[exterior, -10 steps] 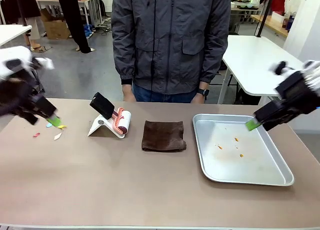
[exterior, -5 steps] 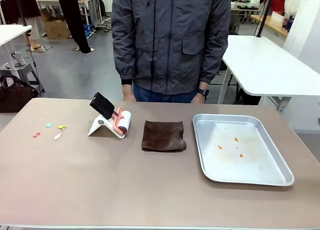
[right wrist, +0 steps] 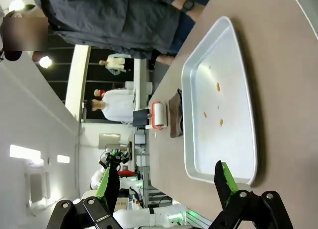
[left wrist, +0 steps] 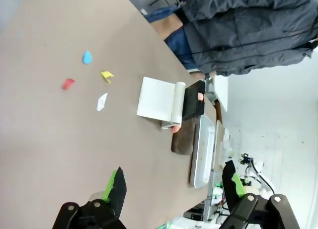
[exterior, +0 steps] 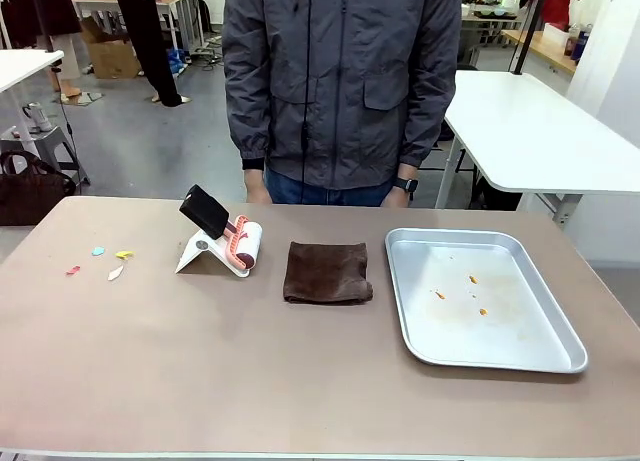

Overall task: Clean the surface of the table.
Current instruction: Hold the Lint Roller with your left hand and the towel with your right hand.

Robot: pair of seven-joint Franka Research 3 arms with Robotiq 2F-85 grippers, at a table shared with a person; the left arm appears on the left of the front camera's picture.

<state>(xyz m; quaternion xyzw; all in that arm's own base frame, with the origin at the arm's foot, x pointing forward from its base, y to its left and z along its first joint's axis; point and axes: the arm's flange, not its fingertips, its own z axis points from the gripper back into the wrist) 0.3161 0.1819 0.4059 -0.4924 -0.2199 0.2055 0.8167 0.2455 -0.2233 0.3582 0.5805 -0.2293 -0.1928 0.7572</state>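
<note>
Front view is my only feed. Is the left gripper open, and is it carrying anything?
Observer: The left gripper is open, with nothing between its fingers.
Operator: What is it pointed at?
Observer: It looks down on the table, with the four small coloured scraps lying ahead of it.
Operator: And the right one?
Observer: The right gripper is open and empty too, facing across the width of the tray.
</note>
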